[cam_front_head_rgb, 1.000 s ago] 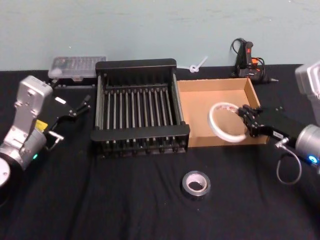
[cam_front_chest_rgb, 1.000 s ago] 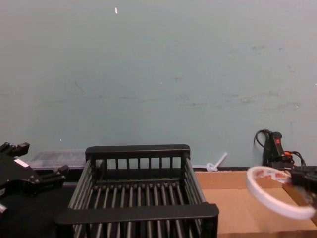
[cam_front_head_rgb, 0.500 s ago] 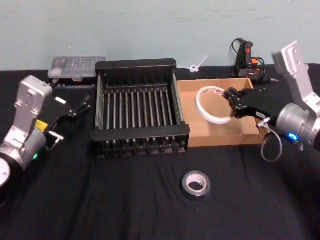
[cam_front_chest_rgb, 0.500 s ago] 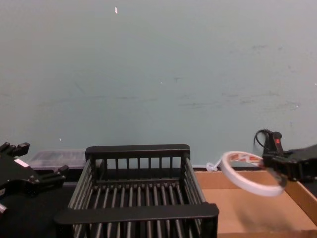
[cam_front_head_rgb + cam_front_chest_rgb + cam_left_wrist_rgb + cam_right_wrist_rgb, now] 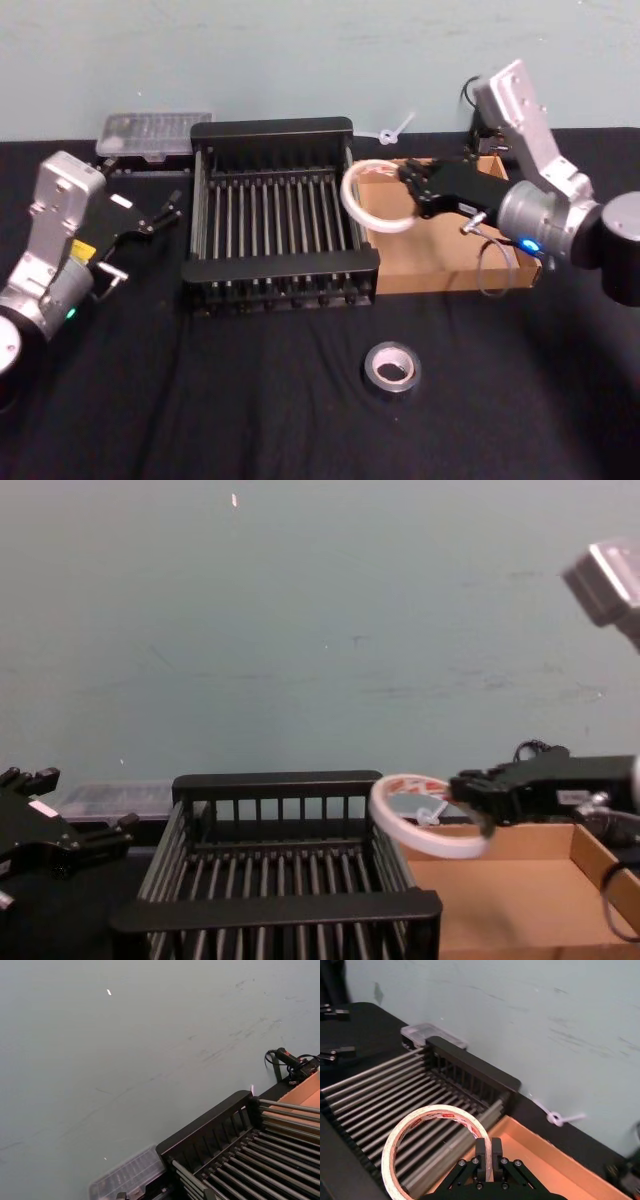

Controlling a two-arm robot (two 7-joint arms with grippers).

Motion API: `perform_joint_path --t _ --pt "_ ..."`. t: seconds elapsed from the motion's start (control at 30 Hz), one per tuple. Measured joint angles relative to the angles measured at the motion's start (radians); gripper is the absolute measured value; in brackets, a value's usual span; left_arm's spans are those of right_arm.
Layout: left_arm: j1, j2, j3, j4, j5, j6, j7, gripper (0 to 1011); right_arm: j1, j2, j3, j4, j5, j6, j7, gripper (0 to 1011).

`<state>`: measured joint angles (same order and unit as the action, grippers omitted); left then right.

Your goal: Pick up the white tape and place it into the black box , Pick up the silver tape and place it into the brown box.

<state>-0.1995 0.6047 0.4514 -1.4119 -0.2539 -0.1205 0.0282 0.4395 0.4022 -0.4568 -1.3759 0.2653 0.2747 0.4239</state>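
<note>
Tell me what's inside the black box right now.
Nothing lies in the black box: only its bare slatted bottom shows. The white tape, held by the right gripper, hangs over its right rim. The near wall hides a strip of floor in the chest view.

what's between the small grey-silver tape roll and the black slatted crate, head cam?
Nothing: in the head view a bare strip of black table cloth separates the silver tape from the black crate's near rim.
</note>
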Motion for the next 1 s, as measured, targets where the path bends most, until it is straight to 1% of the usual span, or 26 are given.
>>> perform_joint_path --t 0.13,0.23,0.43,0.77,1.0 --pt "0.000 0.000 0.000 0.000 0.000 0.000 0.000 1001 0.023 -0.018 -0.018 0.023 -0.014 -0.005 0.011 77" --pt "0.000 0.000 0.000 0.000 0.000 0.000 0.000 1001 0.048 -0.039 -0.037 0.047 -0.030 -0.010 0.021 77" --pt "0.000 0.000 0.000 0.000 0.000 0.000 0.000 1001 0.078 -0.066 -0.061 0.079 -0.051 -0.016 0.038 77" --pt "0.000 0.000 0.000 0.000 0.000 0.000 0.000 1001 0.107 -0.095 -0.082 0.117 -0.071 -0.021 0.056 77" --pt "0.000 0.000 0.000 0.000 0.000 0.000 0.000 1002 0.116 -0.106 -0.085 0.130 -0.075 -0.022 0.061 77"
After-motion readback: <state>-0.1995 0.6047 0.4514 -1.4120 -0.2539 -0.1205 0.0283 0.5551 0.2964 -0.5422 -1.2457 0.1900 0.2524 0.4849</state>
